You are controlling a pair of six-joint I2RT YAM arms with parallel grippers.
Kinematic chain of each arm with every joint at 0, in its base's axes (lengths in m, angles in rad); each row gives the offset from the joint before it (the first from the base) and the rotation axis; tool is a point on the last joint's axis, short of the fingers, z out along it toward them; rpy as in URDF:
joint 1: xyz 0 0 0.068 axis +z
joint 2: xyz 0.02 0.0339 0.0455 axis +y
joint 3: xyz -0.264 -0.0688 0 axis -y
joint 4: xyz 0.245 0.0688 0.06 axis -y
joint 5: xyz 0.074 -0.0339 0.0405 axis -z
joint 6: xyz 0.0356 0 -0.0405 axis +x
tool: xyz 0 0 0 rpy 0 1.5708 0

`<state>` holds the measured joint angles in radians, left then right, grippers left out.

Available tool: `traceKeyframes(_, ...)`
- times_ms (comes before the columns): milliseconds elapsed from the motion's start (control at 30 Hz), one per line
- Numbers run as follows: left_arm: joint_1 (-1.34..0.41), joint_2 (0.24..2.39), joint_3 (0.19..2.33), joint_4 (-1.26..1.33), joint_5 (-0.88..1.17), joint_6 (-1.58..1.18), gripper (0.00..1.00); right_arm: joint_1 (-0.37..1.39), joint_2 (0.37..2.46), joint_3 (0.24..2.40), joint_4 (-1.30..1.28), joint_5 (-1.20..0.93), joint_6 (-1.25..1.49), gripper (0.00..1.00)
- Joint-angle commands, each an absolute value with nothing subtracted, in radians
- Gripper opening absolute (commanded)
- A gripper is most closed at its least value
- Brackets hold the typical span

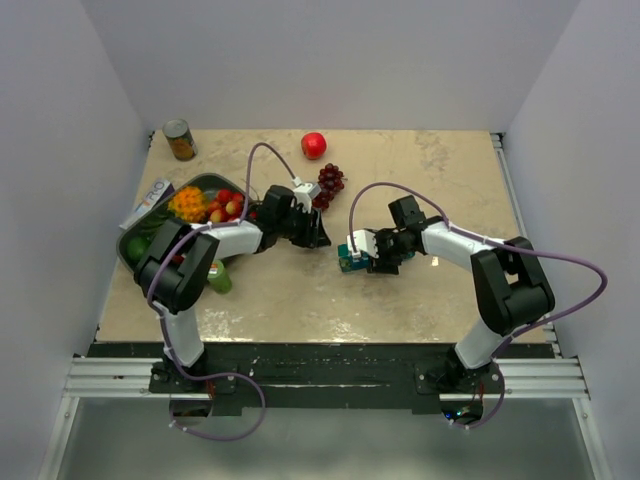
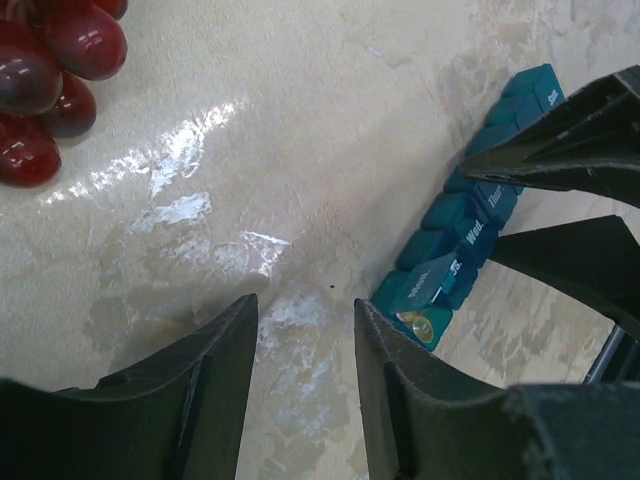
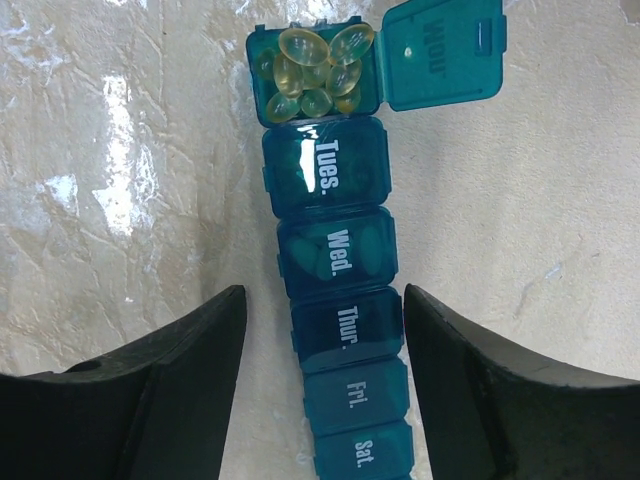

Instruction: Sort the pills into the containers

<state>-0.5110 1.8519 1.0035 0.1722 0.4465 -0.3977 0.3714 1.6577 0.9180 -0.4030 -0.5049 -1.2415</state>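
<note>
right gripper is spread, straddling the teal pill organiser without clamping it; left gripper is spread too. Organiser sits mid-frame in the top view. In the right wrist view it runs top to bottom: Mon lid flipped up beside yellow pills, then Tues., Wed., Thur., Fri., Sat.
</note>
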Motion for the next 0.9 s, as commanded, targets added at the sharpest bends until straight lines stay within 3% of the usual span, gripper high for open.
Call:
traceKeyframes(0, -0.515, 1.884, 1.068, 0.262, 0.429, -0.383, 0.48, 0.379, 1.657, 0.951, -0.387, -0.483, -1.252, 0.61)
traceKeyframes(200, -0.523, 1.908, 1.046, 0.353, 0.463, -0.422, 0.48, 0.387, 1.660, 0.948, -0.393, -0.474, -1.249, 0.48)
traceKeyframes(500, -0.560, 1.945, 1.058, 0.433, 0.506, -0.436, 0.48, 0.396, 1.658, 0.943, -0.397, -0.472, -1.247, 0.41)
traceKeyframes(633, -0.575, 1.967, 1.080, 0.388, 0.511, -0.419, 0.37, 0.399, 1.660, 0.945, -0.399, -0.471, -1.243, 0.40)
traceKeyframes(767, -0.575, 1.942, 1.065, 0.361, 0.523, -0.405, 0.21, 0.399, 1.664, 0.946, -0.396, -0.468, -1.238, 0.40)
traceKeyframes(867, -0.581, 1.905, 1.037, 0.359, 0.535, -0.408, 0.16, 0.402, 1.664, 0.948, -0.394, -0.465, -1.233, 0.39)
